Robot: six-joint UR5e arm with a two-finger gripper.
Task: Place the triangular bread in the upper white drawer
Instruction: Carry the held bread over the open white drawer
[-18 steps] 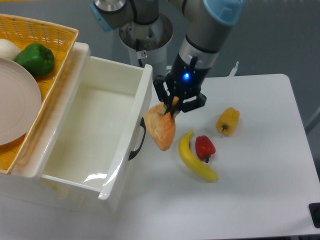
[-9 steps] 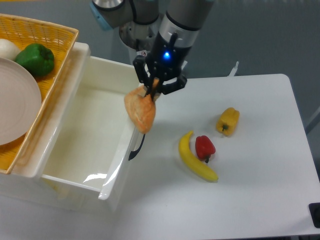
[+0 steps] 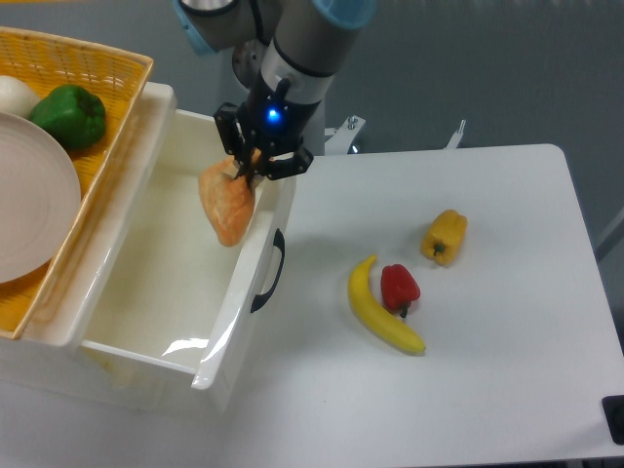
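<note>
The fingers point(image 3: 255, 168) of the gripper point(image 3: 252, 164) are clamping the upper tip of the triangular bread point(image 3: 227, 207), which is hanging straight below them with its long axis running roughly up and down, its narrower rounded end pointing toward the drawer floor. In the one fixed camera view the bread is hanging in the air, appearing just inside the front panel of the upper white drawer point(image 3: 146, 312), above the black curved handle point(image 3: 271, 273) and touching neither the walls nor the bottom, as far as can be told. The drawer is standing pulled open, its deep glossy interior lying down and to the left of the bread, so the release probably calls for a slight further shift inward and a lowering before the fingers part; dropping it here risks clipping the front rim. To the left, a yellow woven basket point(image 3: 97, 73) is holding a green pepper point(image 3: 70, 115) and a pale plate point(image 3: 29, 210). On the white surface point(image 3: 507, 341) to the right, well apart from the drawer, a banana point(image 3: 380, 312), a red pepper point(image 3: 399, 288) and a small yellow bell pepper point(image 3: 445, 236) are lying.
</note>
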